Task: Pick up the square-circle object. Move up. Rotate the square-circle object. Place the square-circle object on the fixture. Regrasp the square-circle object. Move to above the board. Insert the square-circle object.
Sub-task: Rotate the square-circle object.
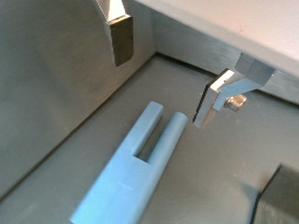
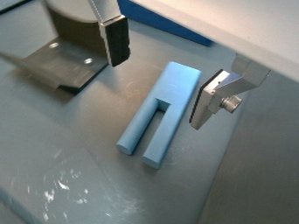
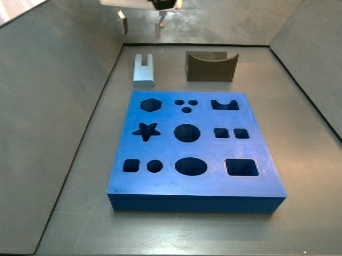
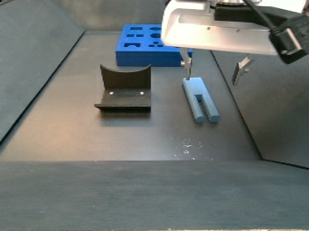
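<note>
Hand (image 2: 158,74) open above square-circle object (image 2: 162,112), untouched.

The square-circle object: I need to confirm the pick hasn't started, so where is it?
The square-circle object lies flat on the floor beside the fixture, below the open claw, which isn't touching it.

the gripper (image 2: 158,74) hangs above the square-circle object (image 2: 160,114), jaws spread wide with nothing between them (one finger (image 1: 121,39) on each side of the peg, both clear of it). in a side view the gripper (image 4: 212,65) points straight down.
</note>
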### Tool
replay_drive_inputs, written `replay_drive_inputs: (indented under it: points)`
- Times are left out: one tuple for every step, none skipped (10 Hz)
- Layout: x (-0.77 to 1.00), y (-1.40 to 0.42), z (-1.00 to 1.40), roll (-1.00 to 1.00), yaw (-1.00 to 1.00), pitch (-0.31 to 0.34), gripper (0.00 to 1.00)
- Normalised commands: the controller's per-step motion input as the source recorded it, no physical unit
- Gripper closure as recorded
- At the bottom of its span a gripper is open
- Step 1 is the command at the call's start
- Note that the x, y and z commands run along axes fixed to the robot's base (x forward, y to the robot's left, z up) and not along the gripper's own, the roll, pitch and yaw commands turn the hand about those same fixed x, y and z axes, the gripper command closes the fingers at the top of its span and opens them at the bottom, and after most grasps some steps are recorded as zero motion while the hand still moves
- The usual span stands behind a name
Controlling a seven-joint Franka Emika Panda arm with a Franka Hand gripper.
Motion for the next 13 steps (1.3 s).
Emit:
replay_drive_inputs:
  points:
    - [0.03,0.00,-0.04,0.01,0.76,-0.052,0.00]
    - [0.03,0.00,-0.04,0.01,0.60,-0.052,0.00]
    - [0.03,0.00,-0.04,0.01,0.34,-0.051,0.00]
    - [0.03,0.00,-0.04,0.01,0.22,-0.050,0.00]
    - [0.00,0.00,-1.00,0.00,0.00,0.000,0.00]
    - [0.00,0.00,-1.00,0.00,-0.03,-0.002,0.00]
    - [0.02,0.00,-1.00,-0.01,-0.03,-0.025,0.00]
    - [0.03,0.00,-1.00,-0.03,-0.01,-0.036,0.00]
    - [0.03,0.00,-1.00,-0.04,0.00,-0.040,0.00]
    - [0.05,0.00,-1.00,-0.06,0.00,-0.044,0.00]
    - [0.05,0.01,-0.95,-0.08,0.01,-0.045,0.00]
    - [0.05,0.01,-0.85,-0.09,0.02,-0.048,0.00]
    - [0.05,0.01,-0.75,-0.10,0.01,-0.051,0.00]
